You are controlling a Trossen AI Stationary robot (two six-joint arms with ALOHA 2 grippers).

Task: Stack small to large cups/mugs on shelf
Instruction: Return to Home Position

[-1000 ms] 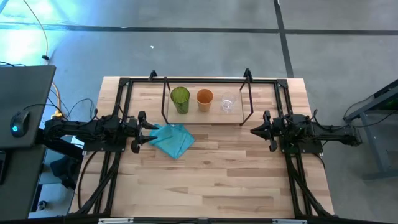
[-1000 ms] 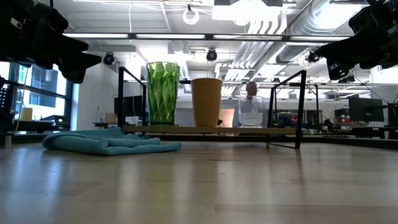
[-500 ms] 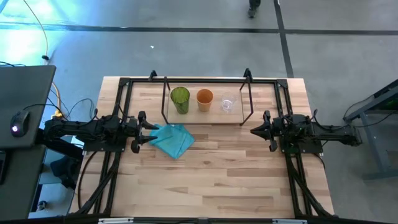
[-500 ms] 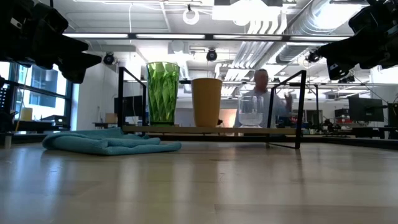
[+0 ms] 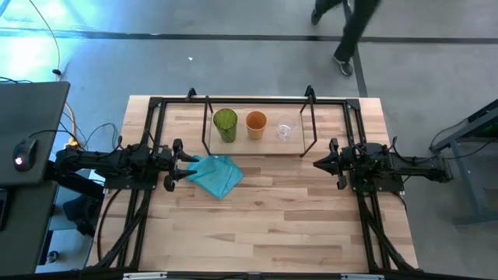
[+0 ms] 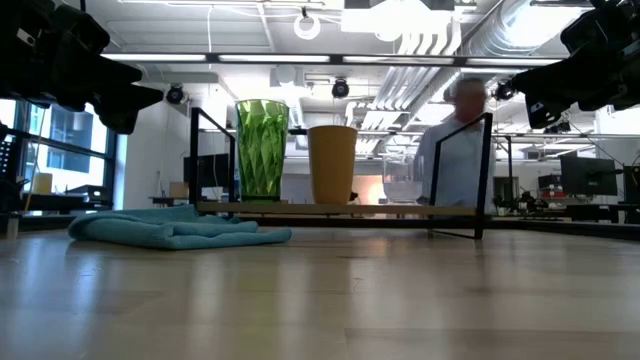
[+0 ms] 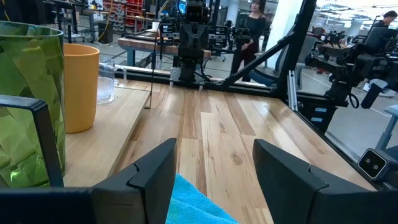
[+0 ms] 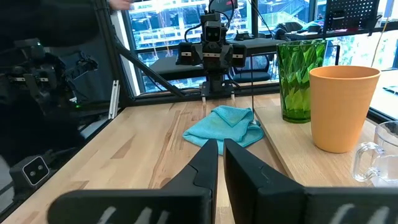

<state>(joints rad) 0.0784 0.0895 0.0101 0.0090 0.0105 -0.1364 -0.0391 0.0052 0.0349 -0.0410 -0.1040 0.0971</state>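
Three cups stand on their bases in a row on the shelf (image 5: 241,145), a low wooden board on black legs near the table's far edge. The green cup (image 5: 226,124) is leftmost, the orange cup (image 5: 256,123) is in the middle, and the clear cup (image 5: 285,131) is on the right. My left gripper (image 5: 191,158) hangs open above the table, left of the shelf and over the left edge of a teal cloth. My right gripper (image 5: 317,163) is shut and raised, right of the shelf. Neither touches anything.
A teal cloth (image 5: 216,174) lies crumpled on the table in front of the shelf's left end. The near half of the tabletop (image 5: 264,225) is bare wood. A black frame runs along the table's edges. A person (image 6: 455,150) walks past beyond the far edge.
Both arms and the cups have kept still. A person beyond the table's far edge has walked toward the right, passing behind the clear cup in the low view.
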